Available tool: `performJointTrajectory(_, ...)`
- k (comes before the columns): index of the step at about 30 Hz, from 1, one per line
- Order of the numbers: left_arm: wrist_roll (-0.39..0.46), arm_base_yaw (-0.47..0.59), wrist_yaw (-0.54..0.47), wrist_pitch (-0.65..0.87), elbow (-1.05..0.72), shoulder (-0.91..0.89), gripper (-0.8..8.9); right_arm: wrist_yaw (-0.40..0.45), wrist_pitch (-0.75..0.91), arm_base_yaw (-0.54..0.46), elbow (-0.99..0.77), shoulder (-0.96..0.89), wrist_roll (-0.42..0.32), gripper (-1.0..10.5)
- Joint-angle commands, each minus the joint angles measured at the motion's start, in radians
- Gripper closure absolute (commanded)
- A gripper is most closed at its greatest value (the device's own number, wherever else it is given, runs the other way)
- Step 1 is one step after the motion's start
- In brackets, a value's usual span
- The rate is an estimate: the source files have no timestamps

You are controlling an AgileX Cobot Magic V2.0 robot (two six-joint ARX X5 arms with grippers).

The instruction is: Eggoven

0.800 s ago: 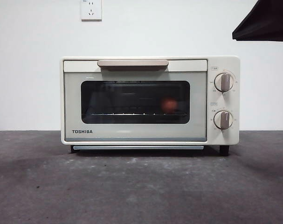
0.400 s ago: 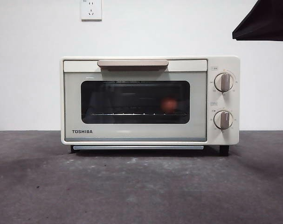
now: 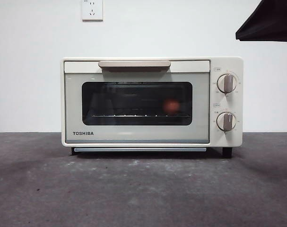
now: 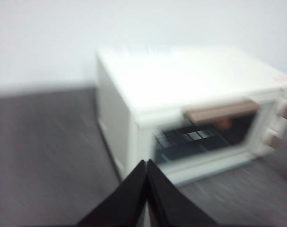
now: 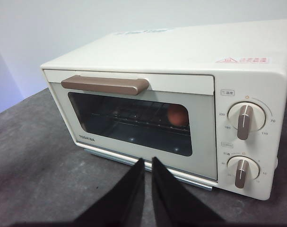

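The cream TOSHIBA toaster oven (image 3: 152, 101) stands on the dark table with its glass door closed and its tan handle (image 3: 134, 64) along the top. The reddish-brown egg (image 3: 171, 106) sits on the rack inside, on the knob side, seen through the glass. The right wrist view shows the oven (image 5: 181, 61) and the egg (image 5: 178, 115) too. My right gripper (image 5: 148, 161) is shut and empty, held off the door's front. My left gripper (image 4: 147, 163) is shut and empty, near the oven's (image 4: 181, 80) corner away from the knobs; that view is blurred.
Two knobs (image 3: 226, 83) (image 3: 226, 121) sit on the oven's right panel. A wall socket (image 3: 92, 9) is on the white wall behind. A black arm tip (image 3: 268, 21) hangs in the top right corner. The grey table (image 3: 143, 189) stretches in front.
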Motion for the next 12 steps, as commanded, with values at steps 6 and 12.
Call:
performJointTrajectory(6, 0.184, 0.115, -0.006, 0.275, -0.245, -0.173, 8.06, 0.003, 0.01, 0.01, 0.004, 0.003, -0.009, 9.4)
performJointTrajectory(12, 0.185, 0.161, -0.006, 0.34, -0.442, -0.303, 8.06, 0.003, 0.01, 0.01, 0.004, 0.003, -0.009, 9.4)
